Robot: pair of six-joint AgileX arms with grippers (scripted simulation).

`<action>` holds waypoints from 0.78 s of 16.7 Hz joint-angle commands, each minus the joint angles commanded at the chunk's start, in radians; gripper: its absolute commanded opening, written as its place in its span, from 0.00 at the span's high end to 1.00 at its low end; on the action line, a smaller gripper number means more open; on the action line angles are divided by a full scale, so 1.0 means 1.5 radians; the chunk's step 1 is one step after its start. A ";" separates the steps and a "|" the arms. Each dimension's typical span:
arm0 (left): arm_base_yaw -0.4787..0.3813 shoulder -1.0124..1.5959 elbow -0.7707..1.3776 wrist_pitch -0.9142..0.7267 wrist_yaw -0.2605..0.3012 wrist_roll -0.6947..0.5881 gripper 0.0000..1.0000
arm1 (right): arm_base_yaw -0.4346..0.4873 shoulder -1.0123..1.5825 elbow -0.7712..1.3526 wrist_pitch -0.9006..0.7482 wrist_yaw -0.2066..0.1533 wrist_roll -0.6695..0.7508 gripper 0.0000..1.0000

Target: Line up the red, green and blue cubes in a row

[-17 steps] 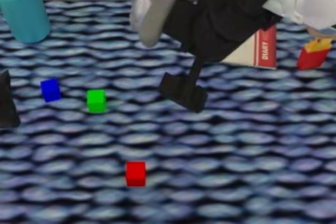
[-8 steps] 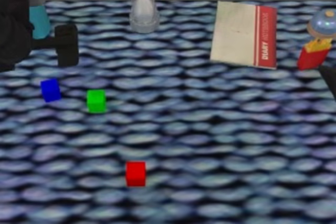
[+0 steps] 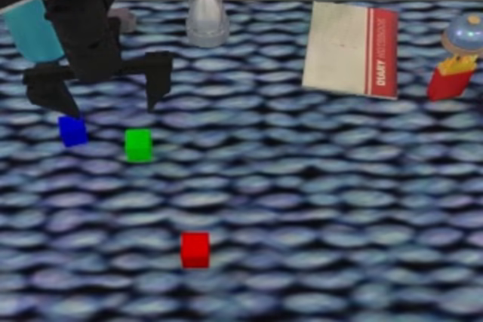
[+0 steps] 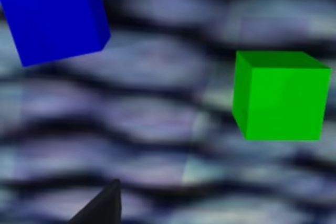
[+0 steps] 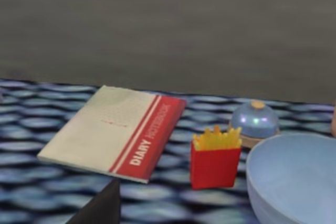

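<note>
The blue cube (image 3: 72, 130) and the green cube (image 3: 138, 145) sit side by side at the table's left. The red cube (image 3: 195, 249) lies apart from them, nearer the front. My left gripper (image 3: 102, 84) hovers just behind the blue and green cubes, open wide, one finger (image 3: 47, 90) behind the blue cube and the other behind the green one. It holds nothing. The left wrist view looks down on the blue cube (image 4: 55, 17) and the green cube (image 4: 281, 95). My right arm is out of the top view; one fingertip (image 5: 102, 205) shows in its wrist view.
Along the back edge stand a teal bottle (image 3: 34, 35), an hourglass (image 3: 206, 5), a white notebook (image 3: 351, 47) with a red spine, and a fries toy (image 3: 451, 77) by a bell. A pale blue bowl (image 5: 294, 182) lies close to the right wrist camera.
The arm that hung over the table's middle a second ago has left the top view. My left gripper has swung in from the left edge to behind the blue and green cubes. No cube moved.
</note>
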 joint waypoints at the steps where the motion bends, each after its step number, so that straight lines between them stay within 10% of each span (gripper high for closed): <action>1: -0.004 0.029 0.027 -0.014 0.000 -0.005 0.00 | -0.012 -0.034 -0.031 0.019 0.003 0.008 0.00; 13: -0.010 0.099 0.066 -0.014 -0.001 -0.012 0.00 | -0.035 -0.099 -0.093 0.059 0.011 0.025 0.00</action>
